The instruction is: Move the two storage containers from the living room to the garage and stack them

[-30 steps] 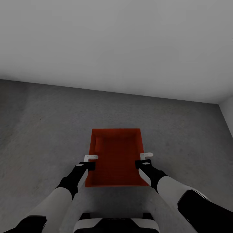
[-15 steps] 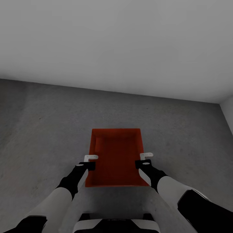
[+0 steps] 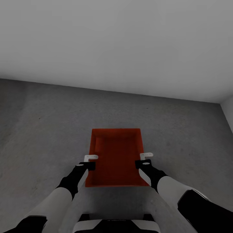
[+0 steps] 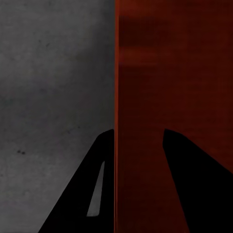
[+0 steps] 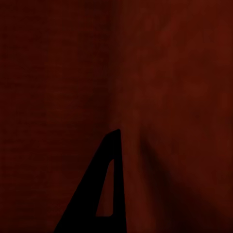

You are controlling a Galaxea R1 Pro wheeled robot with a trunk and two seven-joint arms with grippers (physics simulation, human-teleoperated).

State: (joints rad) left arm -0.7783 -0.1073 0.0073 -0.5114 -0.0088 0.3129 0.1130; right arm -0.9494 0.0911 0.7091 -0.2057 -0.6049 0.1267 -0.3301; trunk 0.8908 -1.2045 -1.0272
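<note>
One orange-red storage container (image 3: 116, 158), lidless and with nothing inside, lies lengthwise in front of me over the garage's dark grey concrete floor (image 3: 38, 129). I cannot tell whether it rests on the floor or hangs just above it. My left gripper (image 3: 91, 158) is closed on its left long wall; in the left wrist view its fingers (image 4: 97, 184) straddle that wall (image 4: 141, 73), one outside and one inside. My right gripper (image 3: 146, 155) grips the opposite long wall. The right wrist view has one finger (image 5: 108, 189) against dark red plastic (image 5: 58, 73).
A plain white-grey wall (image 3: 116, 42) rises a short way beyond the container's far end. A second wall (image 3: 228, 113) meets it in a corner at the right. Bare concrete stretches to the left and right of the container.
</note>
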